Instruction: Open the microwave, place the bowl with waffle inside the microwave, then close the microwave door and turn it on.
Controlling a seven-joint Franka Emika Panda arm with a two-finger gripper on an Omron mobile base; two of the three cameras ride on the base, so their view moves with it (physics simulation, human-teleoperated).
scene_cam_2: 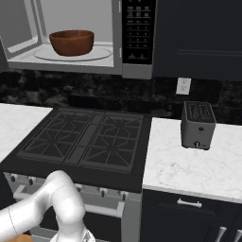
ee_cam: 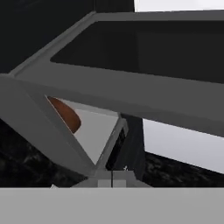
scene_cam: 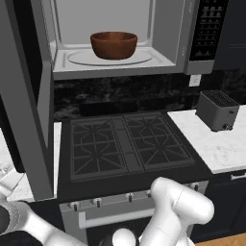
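Note:
The microwave [scene_cam: 115, 70] hangs above the stove with its cavity showing. The reddish-brown bowl [scene_cam: 114, 44] sits on the round glass turntable inside, also in the right base view [scene_cam_2: 72, 41]. The waffle is hidden below the bowl's rim. The microwave door [scene_cam: 38, 144] stands swung out to the left. In the hand view the door's grey frame [ee_cam: 131, 96] with its dark glass crosses close overhead, and a sliver of the bowl [ee_cam: 65, 114] shows past it. My gripper [ee_cam: 112, 180] is shut on nothing, low and just below the door. The black button panel [scene_cam_2: 138, 30] is at the microwave's right.
A black gas stove [scene_cam: 127, 144] lies below the microwave, with white marble counter [scene_cam_2: 189, 165] to its right. A small grey toaster [scene_cam_2: 197, 125] stands on that counter near the wall. Dark cabinets [scene_cam_2: 198, 38] hang right of the microwave.

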